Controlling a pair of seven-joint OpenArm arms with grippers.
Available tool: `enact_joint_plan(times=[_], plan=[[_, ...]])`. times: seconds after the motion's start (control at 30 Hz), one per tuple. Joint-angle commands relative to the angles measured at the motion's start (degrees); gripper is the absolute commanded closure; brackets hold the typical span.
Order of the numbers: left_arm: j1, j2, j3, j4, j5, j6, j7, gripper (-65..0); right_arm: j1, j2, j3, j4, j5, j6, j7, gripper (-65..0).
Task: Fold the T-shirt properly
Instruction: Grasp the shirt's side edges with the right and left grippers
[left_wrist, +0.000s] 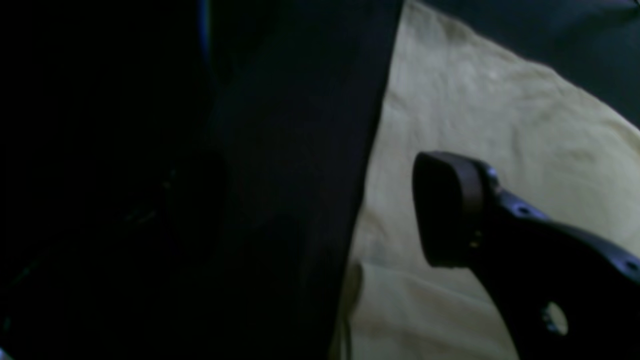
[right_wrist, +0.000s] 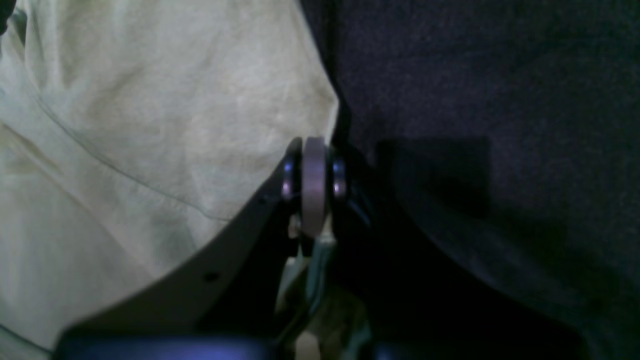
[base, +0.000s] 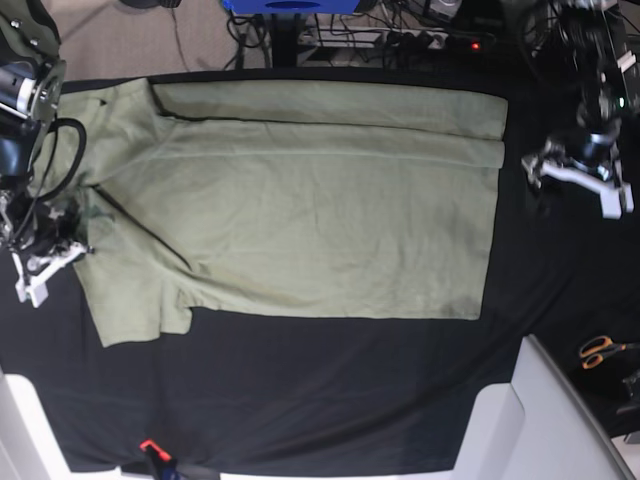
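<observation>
Overhead, we see the T-shirt (base: 300, 210) spread flat on the black table cloth (base: 330, 390), its far edge folded over along the top, one sleeve lying near the left side. Our right gripper (right_wrist: 314, 187) has its jaws pressed together at the shirt's edge, pinching a bit of the pale fabric. Our left gripper (base: 578, 172) hovers over bare cloth beside the hem; its jaws are wide open. Orange-handled scissors (base: 600, 350) lie well apart.
</observation>
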Motion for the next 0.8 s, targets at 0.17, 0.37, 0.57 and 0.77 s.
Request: enact_joint_plan(times=[0.17,0.37,0.57,0.77], plan=[[-14.5,-2.9,5.6,-11.2,-0.7,-0.2,4.2,-56.1,1.1,0.8,0.1,3.9,0.5,0.4,0.6,0.0],[-22.3,-2.2,14.4,-23.3,-0.8,-0.2,4.1,-56.1,1.1,0.8,0.1,3.9,0.5,0.5,0.6,0.0],[-23.6,1.2,15.8,-28.3,-0.8,-0.2,3.9,-56.1,1.1,0.8,0.1,4.0,0.5,0.5,0.6,0.0],[-23.1,2.9,15.8,-28.6,-0.8,-0.2,3.9,-39.2,1.1,0.8,0.1,4.0,0.5,0.6,0.7,0.0]])
